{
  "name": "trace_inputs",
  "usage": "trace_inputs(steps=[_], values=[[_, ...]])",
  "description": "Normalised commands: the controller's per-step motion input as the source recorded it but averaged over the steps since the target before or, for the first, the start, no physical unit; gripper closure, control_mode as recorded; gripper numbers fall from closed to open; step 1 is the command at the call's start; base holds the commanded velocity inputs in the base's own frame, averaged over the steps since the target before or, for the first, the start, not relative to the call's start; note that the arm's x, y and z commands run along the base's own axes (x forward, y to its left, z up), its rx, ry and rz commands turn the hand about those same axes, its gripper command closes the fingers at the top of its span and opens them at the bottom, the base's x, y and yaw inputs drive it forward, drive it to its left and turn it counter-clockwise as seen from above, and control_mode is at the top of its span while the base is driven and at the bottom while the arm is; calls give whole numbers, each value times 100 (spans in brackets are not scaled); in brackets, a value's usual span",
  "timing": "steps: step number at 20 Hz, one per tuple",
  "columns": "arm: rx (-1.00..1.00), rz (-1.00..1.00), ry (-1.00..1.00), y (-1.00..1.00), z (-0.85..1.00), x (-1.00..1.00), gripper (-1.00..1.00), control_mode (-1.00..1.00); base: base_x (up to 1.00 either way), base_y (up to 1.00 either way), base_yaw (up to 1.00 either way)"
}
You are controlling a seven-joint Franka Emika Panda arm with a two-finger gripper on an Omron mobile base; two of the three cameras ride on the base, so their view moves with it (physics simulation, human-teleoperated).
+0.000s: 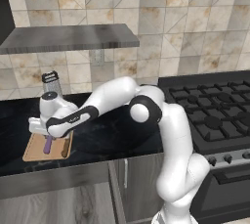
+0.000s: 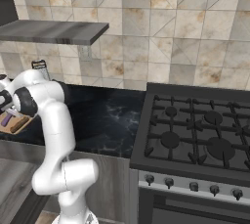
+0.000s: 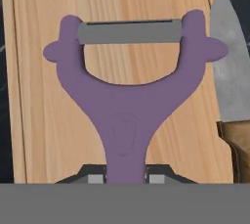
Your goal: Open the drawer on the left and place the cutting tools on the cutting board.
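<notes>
We see a purple peeler (image 3: 127, 115) with a grey metal blade bar, lying on a light tan board (image 3: 39, 96) with fine wood grain. Knife (image 3: 233, 86): silver-grey blade, brown wooden handle. Table (image 1: 107, 135) is black with faint white marbling. Arm (image 1: 171, 140) is white with dark joints. End effector (image 3: 126, 178) tips dark, grey pads. Wall tiles (image 1: 195, 22) beige and grey, triangle pattern with rusty blotches. Shelf (image 1: 68, 38) grey wood grain. Stove (image 2: 195, 140) dark grey with black grates, black knobs. Grater (image 1: 52, 85) metal grey, black top. Cabinet fronts (image 1: 53, 179) grey wood grain.
</notes>
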Motion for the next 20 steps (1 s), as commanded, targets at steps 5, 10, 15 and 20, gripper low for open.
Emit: trace_inputs(steps=[5, 10, 15, 20], values=[[0, 0, 0, 2, 0, 0, -100, -100, 0, 0, 0], [0, 0, 0, 1, 0, 0, -100, -100, 0, 0, 0], [0, 0, 0, 0, 4, 0, -100, -100, 0, 0, 0], [0, 0, -6, -14, 62, -24, -100, -100, 0, 0, 0]])
